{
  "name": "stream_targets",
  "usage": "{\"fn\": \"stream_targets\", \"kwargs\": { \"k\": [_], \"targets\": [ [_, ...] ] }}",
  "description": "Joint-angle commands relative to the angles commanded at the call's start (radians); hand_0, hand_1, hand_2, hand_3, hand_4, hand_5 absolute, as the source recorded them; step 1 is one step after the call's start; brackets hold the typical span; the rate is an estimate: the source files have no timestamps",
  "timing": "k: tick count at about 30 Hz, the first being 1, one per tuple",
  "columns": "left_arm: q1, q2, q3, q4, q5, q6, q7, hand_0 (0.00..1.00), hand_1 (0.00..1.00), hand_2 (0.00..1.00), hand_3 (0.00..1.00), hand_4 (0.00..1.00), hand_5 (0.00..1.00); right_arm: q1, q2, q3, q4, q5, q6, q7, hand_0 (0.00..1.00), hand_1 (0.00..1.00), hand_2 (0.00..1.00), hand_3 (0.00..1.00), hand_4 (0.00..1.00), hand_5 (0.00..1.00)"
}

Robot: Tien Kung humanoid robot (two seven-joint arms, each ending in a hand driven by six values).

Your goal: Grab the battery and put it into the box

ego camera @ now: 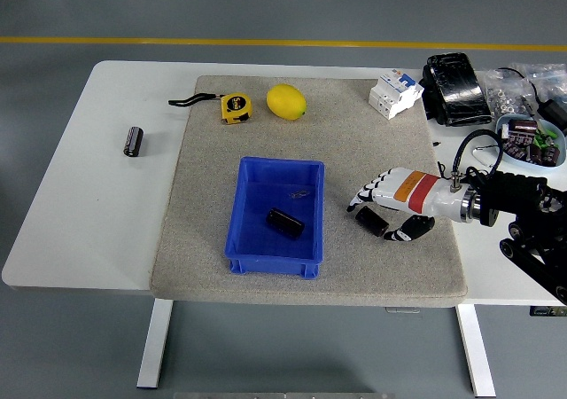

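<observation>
Batteries are in three places. One black battery (372,221) lies on the grey mat (354,151) at the lower right of the frame, just right of the blue box (252,182). A second dark cylinder (285,222) lies inside the box, near its middle and tilted. A third battery (133,141) lies on the bare white table (89,213) at the left of the frame, well apart from the mat.

The right hand (396,204) comes in from the right edge, white with black finger joints and an orange and red band at the wrist. It hangs low over the battery on the mat. Its fingers (365,195) are curved downward above the battery and the thumb (413,229) sits just right of it, on the side nearer the bottom of the frame. The fingers are half curled around the battery, but I cannot tell whether they touch it; the battery lies flat on the mat.

At the top of the mat are a yellow tape measure (235,106) with a black strap and a lemon (286,101) beside it. A white circuit breaker (394,92) stands at the upper right corner of the mat, and a black pouch (456,87) lies next to it on the table. At the right edge of the frame there are small parts, partly in a bowl.
</observation>
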Motion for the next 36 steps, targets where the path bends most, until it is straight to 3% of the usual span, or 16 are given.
{"fn": "stream_targets", "kwargs": {
  "k": [2, 3, 8, 9, 24, 36],
  "targets": [
    [-0.001, 0.0, -0.002, 0.0, 0.002, 0.0, 0.001, 0.688, 0.705, 0.824, 0.821, 0.723, 0.998, 0.0, 0.0, 0.0, -0.004, 0.003, -0.004, 0.002, 0.672, 0.677, 0.761, 0.76, 0.863, 0.066],
    [-0.001, 0.0, -0.001, -0.001, 0.002, 0.0, 0.001, 0.688, 0.705, 0.823, 0.821, 0.723, 0.998, 0.0, 0.0, 0.001, -0.005, 0.004, -0.006, 0.003, 0.639, 0.641, 0.708, 0.616, 0.765, 0.046],
    [-0.003, 0.0, 0.003, -0.001, -0.003, -0.001, 0.0, 0.688, 0.705, 0.823, 0.821, 0.723, 0.998, -0.002, -0.002, 0.003, -0.012, 0.013, -0.008, 0.004, 0.639, 0.641, 0.708, 0.616, 0.765, 0.046],
    [-0.003, 0.0, 0.004, -0.001, -0.005, -0.001, 0.0, 0.688, 0.705, 0.823, 0.821, 0.723, 0.998, -0.003, -0.002, 0.003, -0.014, 0.013, -0.008, 0.004, 0.606, 0.547, 0.591, 0.564, 0.621, 0.002],
    [-0.003, 0.002, 0.006, -0.003, -0.003, -0.004, 0.002, 0.688, 0.704, 0.822, 0.82, 0.723, 0.998, -0.012, -0.009, 0.022, -0.007, 0.02, -0.006, 0.007, 0.574, 0.508, 0.543, 0.516, 0.574, 0.002],
    [-0.002, 0.004, 0.007, 0.0, -0.016, 0.0, -0.002, 0.688, 0.704, 0.821, 0.819, 0.721, 0.998, -0.017, -0.032, 0.121, 0.052, 0.044, 0.001, 0.008, 0.569, 0.505, 0.535, 0.51, 0.555, 0.002]
  ]
}}
